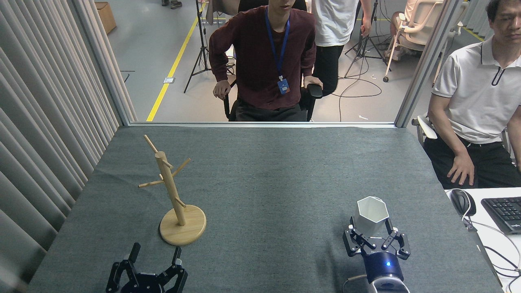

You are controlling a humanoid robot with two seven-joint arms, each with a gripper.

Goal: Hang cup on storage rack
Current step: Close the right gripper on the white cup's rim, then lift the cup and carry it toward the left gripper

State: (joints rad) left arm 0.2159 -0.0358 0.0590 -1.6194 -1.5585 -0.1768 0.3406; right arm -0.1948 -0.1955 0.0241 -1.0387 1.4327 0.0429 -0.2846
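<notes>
The white hexagonal cup [371, 213] stands upright on the grey table mat [268, 183] at the near right, mouth up. My right gripper [370, 226] is open, with one finger on each side of the cup's lower half; I cannot tell whether they touch it. The wooden storage rack [170, 189] stands on its round base [185, 232] at the near left, its pegs bare. My left gripper [156, 250] sits open just in front of that base, holding nothing.
A ribbed curtain [44, 122] lines the left edge. A person in a maroon top [264, 53] sits beyond the far edge, and another in a white shirt [472, 97] sits at the right. A mouse [462, 202] and keyboard [504, 211] lie on a side desk.
</notes>
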